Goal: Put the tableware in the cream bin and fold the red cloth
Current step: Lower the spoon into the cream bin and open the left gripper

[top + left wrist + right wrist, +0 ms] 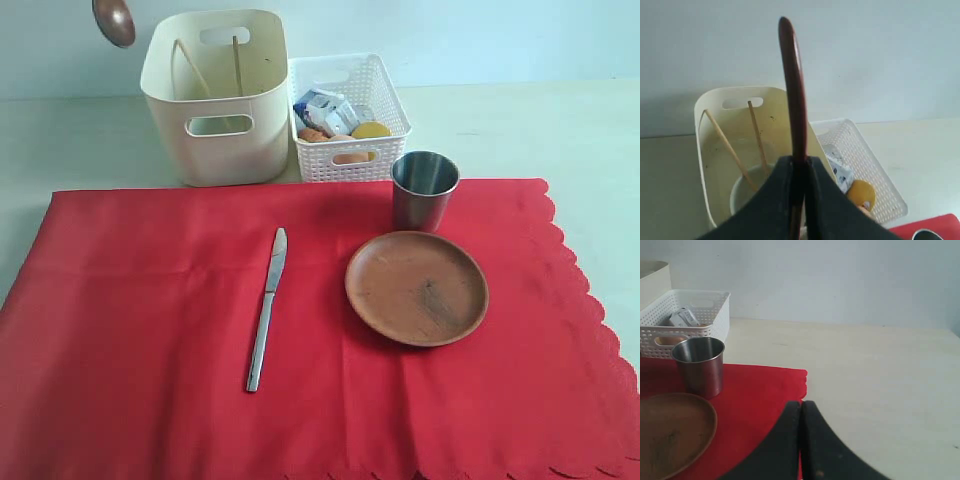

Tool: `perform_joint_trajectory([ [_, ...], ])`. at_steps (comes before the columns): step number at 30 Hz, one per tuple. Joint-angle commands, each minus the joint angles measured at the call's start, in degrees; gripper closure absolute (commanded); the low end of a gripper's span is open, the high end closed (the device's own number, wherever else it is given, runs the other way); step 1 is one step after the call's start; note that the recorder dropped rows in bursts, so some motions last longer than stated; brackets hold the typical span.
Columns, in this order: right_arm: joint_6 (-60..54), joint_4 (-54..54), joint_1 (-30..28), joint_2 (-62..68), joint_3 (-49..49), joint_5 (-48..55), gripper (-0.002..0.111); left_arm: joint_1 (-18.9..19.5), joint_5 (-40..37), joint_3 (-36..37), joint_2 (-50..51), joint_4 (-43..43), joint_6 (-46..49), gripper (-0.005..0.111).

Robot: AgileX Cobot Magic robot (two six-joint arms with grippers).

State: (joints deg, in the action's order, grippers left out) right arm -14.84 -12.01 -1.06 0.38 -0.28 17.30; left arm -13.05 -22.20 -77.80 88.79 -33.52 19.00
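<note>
I see L hand (800, 162) clamped on spoon (792, 85), high by left side of bin (215, 150); R hand (801, 410) closed, empty, near right edge of cloth (760, 390).

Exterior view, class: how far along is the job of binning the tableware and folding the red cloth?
Done: the pair of light wooden chopsticks and the pale bowl sit in the tall cream plastic bin. In hand: the left gripper holds the dark wooden spoon up near the bin. Left: the metal table knife, steel cup and round brown plate lie on the large red cloth, which is flat, unfolded.
</note>
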Motion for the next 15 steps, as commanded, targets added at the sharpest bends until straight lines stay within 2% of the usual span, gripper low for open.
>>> perform_joint_trajectory([
  [1, -0.1, 0.0, -0.3, -0.4, 0.3, -0.7, 0.108, -0.1, 1.1, -6.8, 6.0, -1.5, 0.3, 0.107],
  [15, -0.1, 0.0, -0.3, -0.4, 0.3, -0.6, 0.108, -0.1, 4.8, -18.2, 23.5, -1.6, 3.3, 0.107],
])
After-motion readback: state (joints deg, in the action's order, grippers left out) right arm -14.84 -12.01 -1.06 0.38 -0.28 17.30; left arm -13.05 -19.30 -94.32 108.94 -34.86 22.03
